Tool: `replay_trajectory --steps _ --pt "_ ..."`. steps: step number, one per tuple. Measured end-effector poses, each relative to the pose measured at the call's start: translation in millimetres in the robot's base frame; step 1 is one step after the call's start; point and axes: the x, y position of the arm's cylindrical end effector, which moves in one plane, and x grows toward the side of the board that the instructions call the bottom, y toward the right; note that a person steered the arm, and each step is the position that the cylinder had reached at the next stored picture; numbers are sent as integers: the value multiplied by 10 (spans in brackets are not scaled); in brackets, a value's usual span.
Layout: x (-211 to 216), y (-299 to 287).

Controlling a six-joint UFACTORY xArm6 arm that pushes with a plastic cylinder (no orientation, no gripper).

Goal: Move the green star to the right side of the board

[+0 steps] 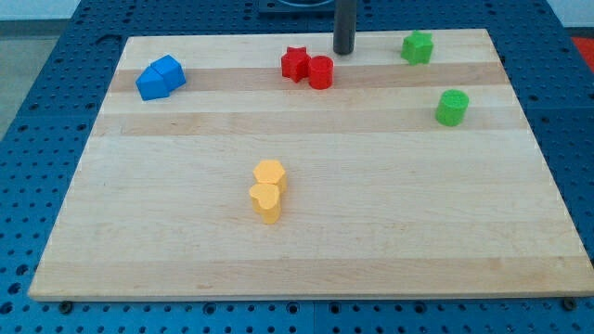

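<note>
Wooden worktop (306,264) on a blue perforated base (56,93), seen from the near edge, read from left edge to right edge.

Near the far left corner: two blue blocks touching, one nearer the left edge (150,85), the other (171,69) just behind it toward the far edge; exact shapes not resolvable. Open boards on all sides of the pair, and a narrow margin to the left edge.

Left of centre, about midway between far and near edges: two yellow blocks in contact, a faceted one (269,173) and, toward the near edge, a rounded one (266,202). Wide bare wood around them, down to the near edge and across to the right edge.

Close to the far edge, around its midpoint: red star (294,63) touching a red rounded block (321,71) on its right.

Just right of the red pair and slightly nearer the far edge: my tip (344,52), lower end of the upright dark rod. End effector a plain rod only, gripping nothing, touching no block; small gap to the red rounded block, larger gap to the green star.

Right of the tip, by the far edge: green star (418,46), already in the worktop's right half, short of the far right corner, with free wood between it and the right edge.

Nearer the right edge and further from the far edge: green rounded block (452,108), apart from the star.
</note>
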Motion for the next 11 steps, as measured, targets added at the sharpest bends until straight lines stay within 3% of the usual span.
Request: replay_trajectory --steps 1,4,9,11 --pt "-183 260" --pt "-176 729" --pt "1191 1452" --pt "747 1462"
